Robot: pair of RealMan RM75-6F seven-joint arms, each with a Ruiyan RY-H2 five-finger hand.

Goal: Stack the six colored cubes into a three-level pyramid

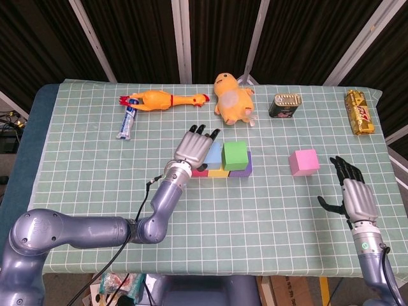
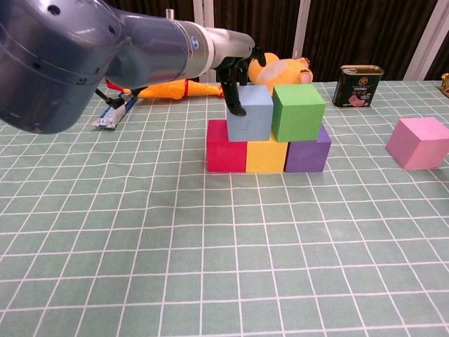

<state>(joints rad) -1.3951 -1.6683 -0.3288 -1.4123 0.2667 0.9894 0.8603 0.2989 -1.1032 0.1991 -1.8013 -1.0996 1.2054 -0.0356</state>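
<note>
The left hand is gripping the blue cube, fingers curling over its far and left faces, setting it on the red cube and yellow cube, just short of the green cube above the purple cube. The cubes look light, stiff and probably foam; opposite flat faces suit gripping. At three o'clock the pink cube is waiting. The right hand is hovering, fingers spread, holding nothing.
</note>
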